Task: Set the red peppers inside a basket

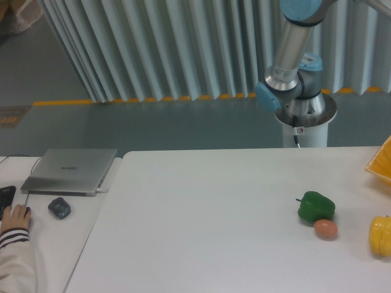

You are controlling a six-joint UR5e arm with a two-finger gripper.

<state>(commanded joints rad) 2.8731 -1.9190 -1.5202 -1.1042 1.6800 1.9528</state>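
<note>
No red peppers show in the camera view. A yellow basket [380,163] pokes in at the right edge of the white table [201,213]. Only the arm's base and lower links [293,67] are visible behind the table; the gripper itself is out of the frame above.
A green pepper [316,206] lies on the right part of the table, with a small orange-brown egg-like object [325,229] just in front of it and a yellow pepper [380,235] at the right edge. On a side desk to the left lie a closed laptop [68,170], a mouse [59,207] and a person's hand [13,218].
</note>
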